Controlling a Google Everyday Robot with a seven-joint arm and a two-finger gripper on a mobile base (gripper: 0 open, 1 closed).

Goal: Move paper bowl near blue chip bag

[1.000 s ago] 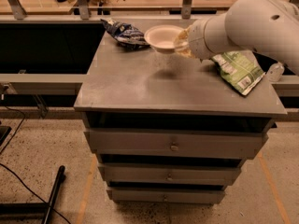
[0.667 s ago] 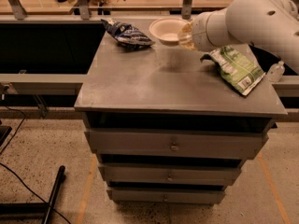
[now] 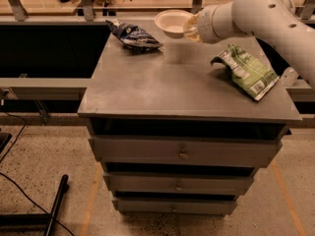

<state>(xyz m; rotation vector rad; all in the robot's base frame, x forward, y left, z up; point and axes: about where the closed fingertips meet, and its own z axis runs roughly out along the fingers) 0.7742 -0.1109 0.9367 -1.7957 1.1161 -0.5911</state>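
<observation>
Where my gripper [image 3: 191, 28] hangs: over the cabinet top's [image 3: 162, 82] far edge, pinching the paper bowl [image 3: 171, 22] by its rim.
paper bowl: airborne, between gripper and blue chip bag [image 3: 134, 35], near the bag, apart.
green chip bag [image 3: 246, 70]: gripper's opposite side, lying flat.

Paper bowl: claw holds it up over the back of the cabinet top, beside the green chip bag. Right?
No. Camera view shows the claw holding the paper bowl beside the blue chip bag, over the back of the cabinet top.

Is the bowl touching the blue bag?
Apart. The camera view shows bare table between bowl and blue bag; the gripper holds the bowl up by its rim.
</observation>
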